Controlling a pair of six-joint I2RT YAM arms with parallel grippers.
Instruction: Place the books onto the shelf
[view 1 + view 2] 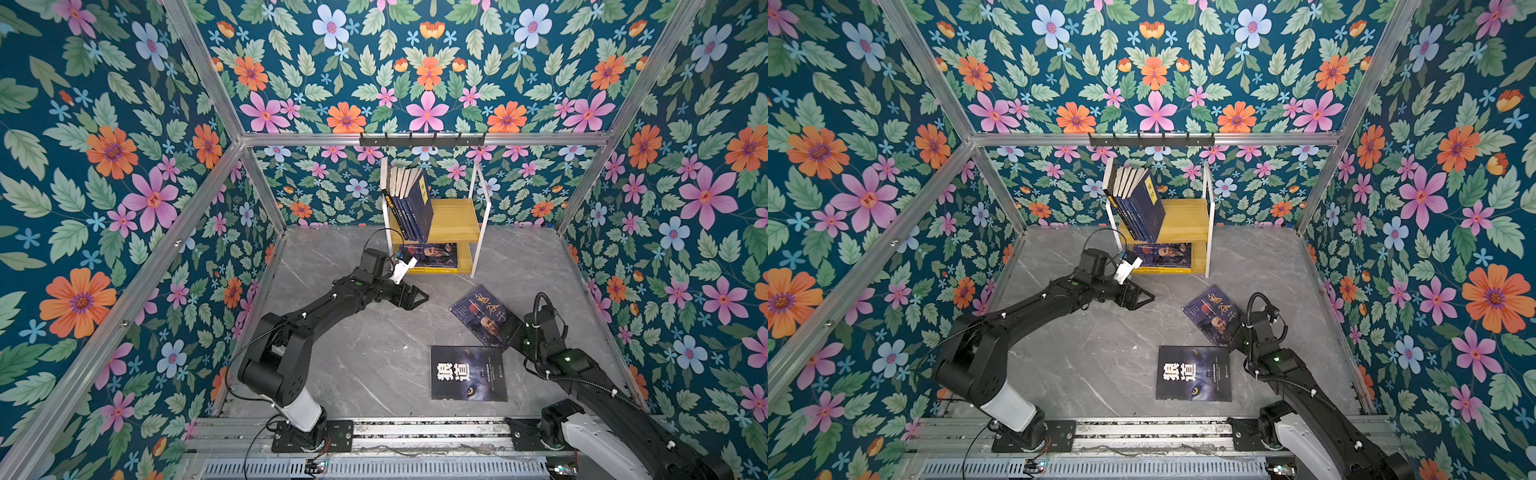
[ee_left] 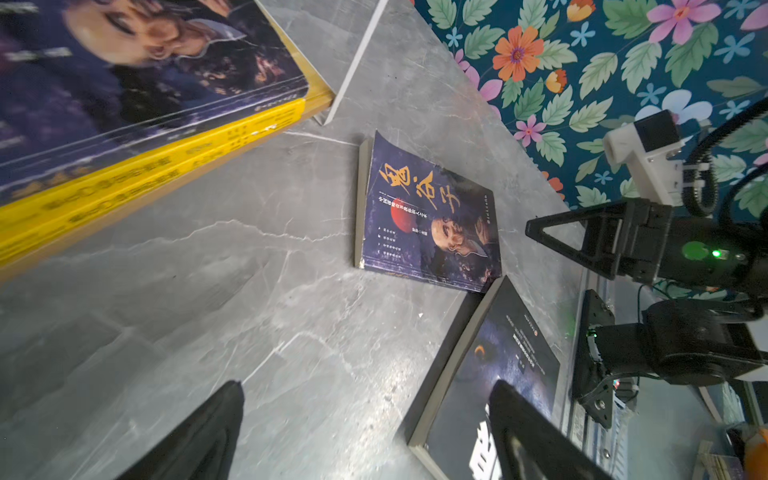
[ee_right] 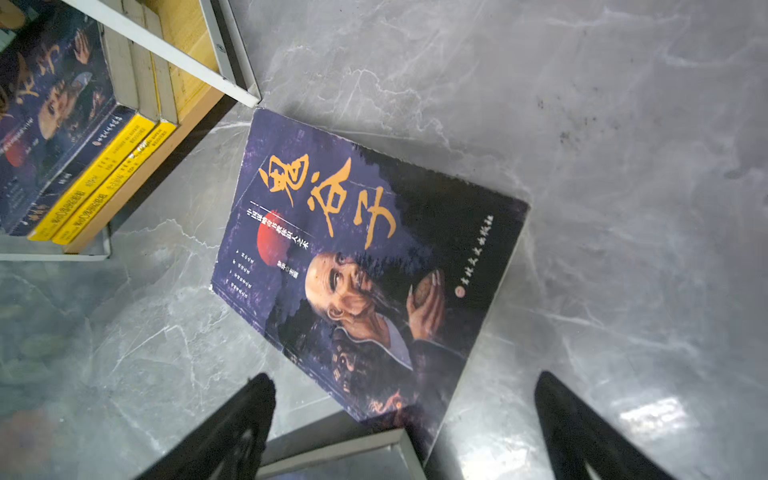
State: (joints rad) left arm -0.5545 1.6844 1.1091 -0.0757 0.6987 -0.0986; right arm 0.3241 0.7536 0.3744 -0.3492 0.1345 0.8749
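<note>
- Shelf (image 1: 457, 220): stands at the far side of the desk (image 1: 353, 353), beyond both pairs of jaws. Navy books (image 1: 409, 203) are leaned upright on its upper board. A flat stack (image 1: 430, 255) is lodged on the lower one.
- Portrait book (image 3: 365, 266): laid flat on the desk, cover up, directly ahead of the right jaws. Its near corner is seen between them. It is not touched.
- Long axis of the portrait book: runs obliquely from the shelf's foot back toward the right jaws, so a corner is presented to them, not a square edge.
- Wolf-eye book (image 1: 467, 374): laid flat on the desk, below and just behind the right jaws. Its far corner meets the portrait book's near corner; touching or overlapped cannot be told.
- Right jaws: spread wide, nothing held.
- Left jaws: spread wide, nothing held, hung over bare desk. The stack is just to one side of them; the portrait book is ahead and well apart.
- Nearer pair: the right jaws, by a clear margin.
- Coming move, as judged: the portrait book's near corner is to be nipped by the right jaws. Little edge is offered by so thin a book lying flat.
</note>
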